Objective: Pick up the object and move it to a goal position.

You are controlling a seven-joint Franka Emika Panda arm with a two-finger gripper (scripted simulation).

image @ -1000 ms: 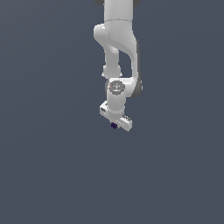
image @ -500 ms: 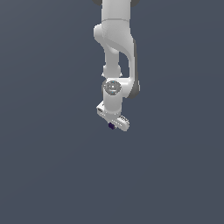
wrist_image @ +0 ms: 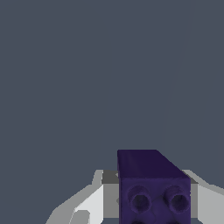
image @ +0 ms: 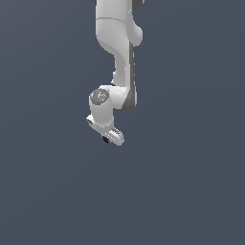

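The white arm [image: 119, 57] hangs down from the top of the exterior view over a plain grey-blue ground, bending at the wrist toward that view's left. Below the wrist sits the gripper [image: 108, 138], its fingers [wrist_image: 89, 205] clenched on the block [image: 105, 139]. The block is dark purple, a small speck at the gripper's tip. In the wrist view the block [wrist_image: 153, 188] shows studs on one face, between the white fingers.
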